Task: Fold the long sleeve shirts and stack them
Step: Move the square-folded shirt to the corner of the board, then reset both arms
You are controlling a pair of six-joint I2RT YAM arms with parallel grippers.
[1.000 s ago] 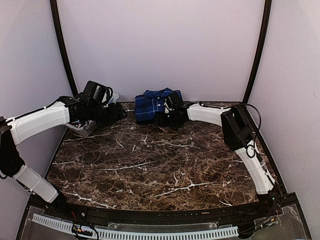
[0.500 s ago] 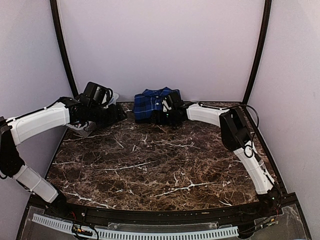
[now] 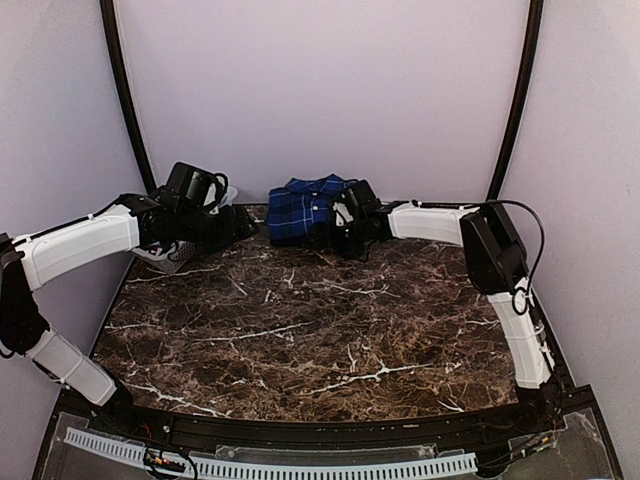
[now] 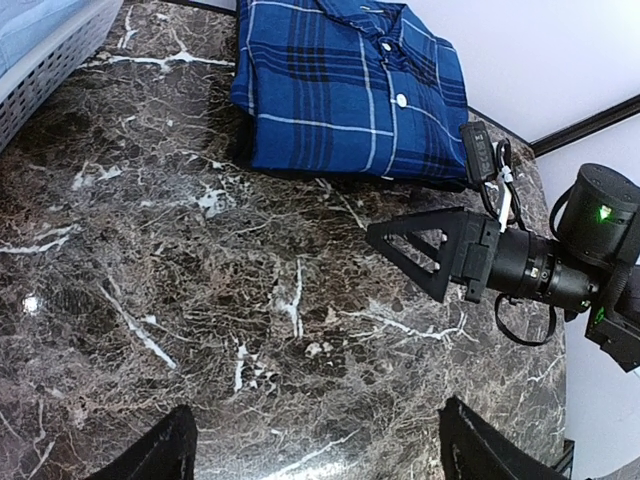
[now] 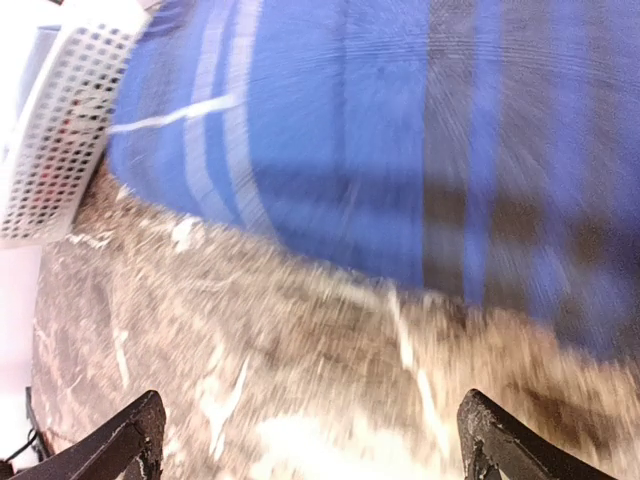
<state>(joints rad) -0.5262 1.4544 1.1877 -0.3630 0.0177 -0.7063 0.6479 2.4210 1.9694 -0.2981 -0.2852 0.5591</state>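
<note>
On the dark marbled worktop (image 3: 300, 330) the folded plaid shirt (image 4: 345, 90) lies at the far edge, the right tool (image 5: 312, 440) spread empty just beside it, the left tool (image 4: 318, 455) likewise spread empty.

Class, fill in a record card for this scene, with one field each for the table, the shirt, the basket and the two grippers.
table: dark marble with white veins
plaid shirt: blue and navy, folded, lying flat at the table's far edge
basket: white lattice plastic, left of the shirt and apart from it
left gripper: open, over bare marble, holding nothing
right gripper: open, low by the shirt's near edge, holding nothing
</note>
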